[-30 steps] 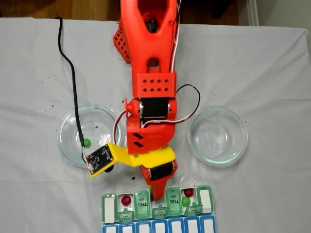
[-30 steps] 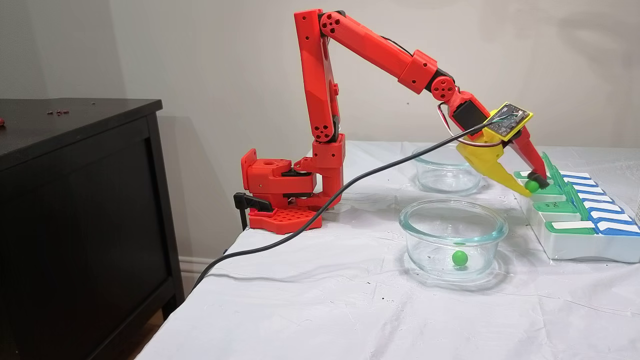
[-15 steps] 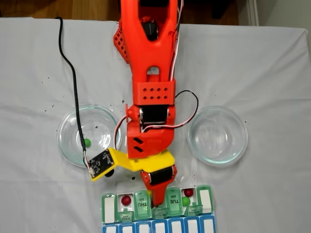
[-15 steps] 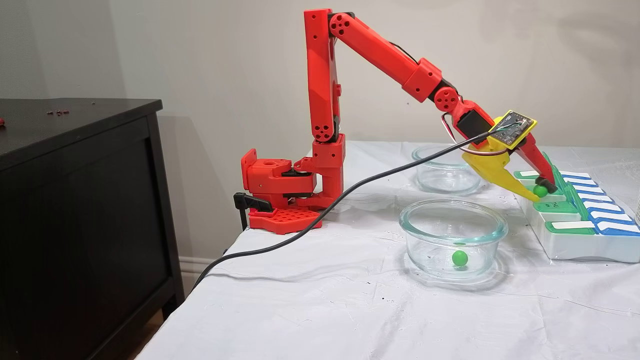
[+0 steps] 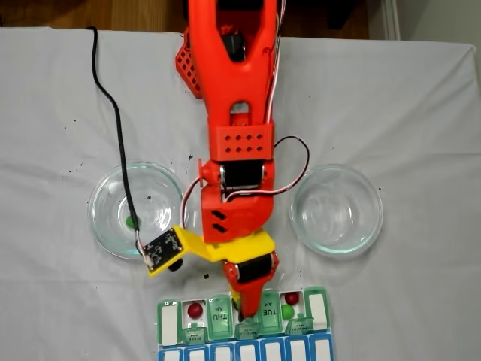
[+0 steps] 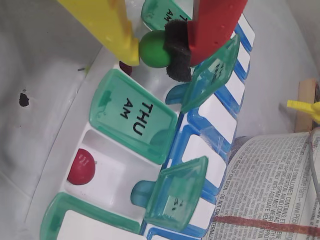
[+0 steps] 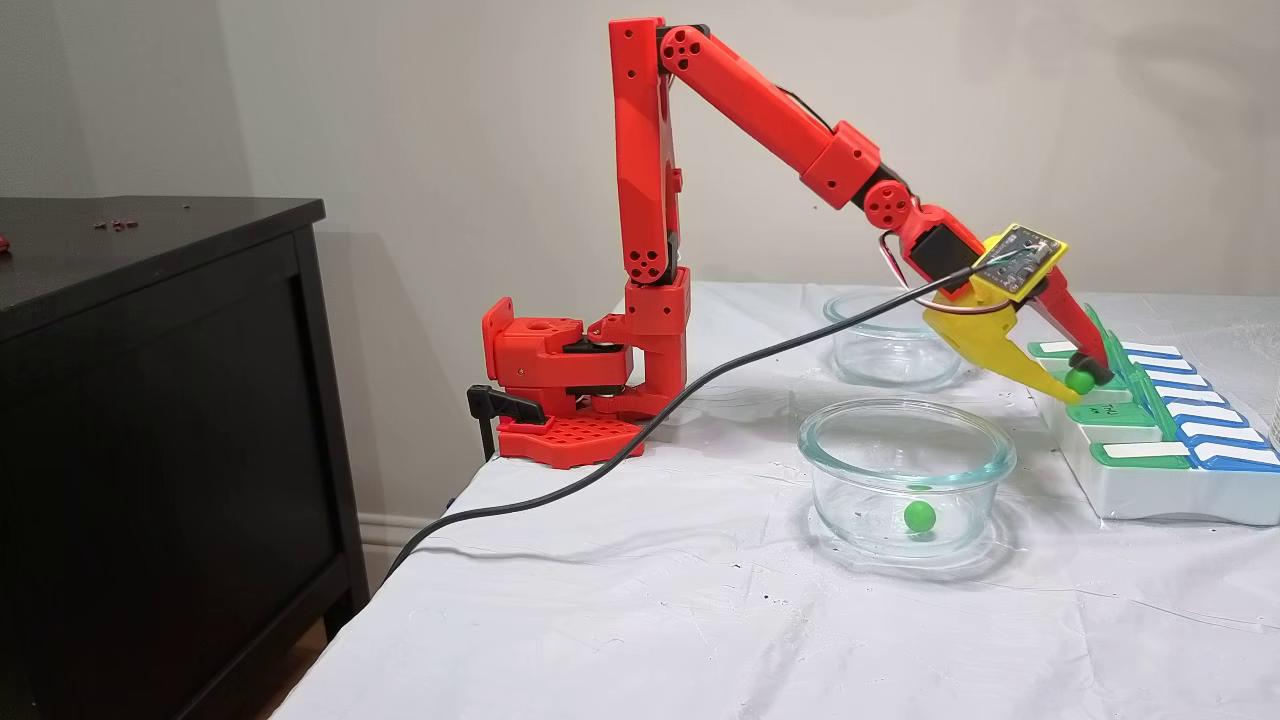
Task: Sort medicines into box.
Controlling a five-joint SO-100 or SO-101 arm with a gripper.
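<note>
- Over the past second my gripper (image 7: 1078, 383) is staying almost in place, holding the green ball (image 6: 154, 48) above the green-lidded row of the pill box (image 7: 1150, 490).
- I am keeping the gripper closed on that ball: in the wrist view the yellow finger (image 6: 107, 27) and the red finger's dark pad (image 6: 177, 50) are pinching it from both sides.
- I am holding the ball above the open compartment just beyond the shut lid marked THU AM (image 6: 134, 114), not yet down inside it.
- Other medicines are already sitting in the box: a dark red ball (image 6: 81, 166) in the open cell on the near side of the THU lid, and in the top-down fixed view a red ball (image 5: 291, 298) and a green one (image 5: 287, 311) together beside the TUE lid (image 5: 267, 308).
- One more green ball (image 7: 919, 515) is waiting in the near glass dish (image 7: 905, 440); the far dish (image 7: 888, 345) is looking empty.
- My reading: I am nearing the release for this ball, and I can be letting it go now, from this height.
- By my count one more fetch is remaining after this.
</note>
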